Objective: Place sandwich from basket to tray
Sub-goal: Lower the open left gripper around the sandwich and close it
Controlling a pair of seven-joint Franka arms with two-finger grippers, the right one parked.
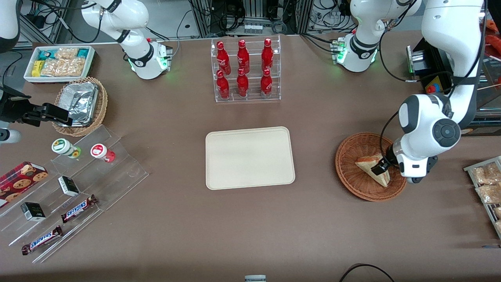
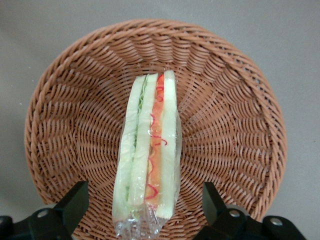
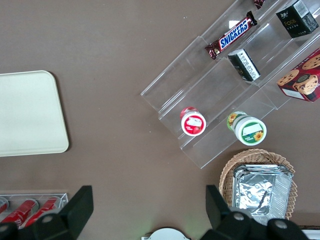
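1. The sandwich [image 2: 148, 155] lies on its side in the wicker basket [image 1: 352, 172], wrapped in clear film.
2. The gripper [image 2: 142, 210] is over the basket, fingers [image 2: 75, 200] spread wide on either side of the sandwich, not touching it.
3. The tray [image 1: 249, 157] sits well apart from the basket, toward the table's middle.

SNICKERS in white-on-blue letters on two brown candy bars [image 1: 78, 209] [image 1: 42, 240] lying on the clear stepped display [image 1: 98, 176], about 8 o'clock from the tray [image 1: 249, 157]. Nothing else legible.
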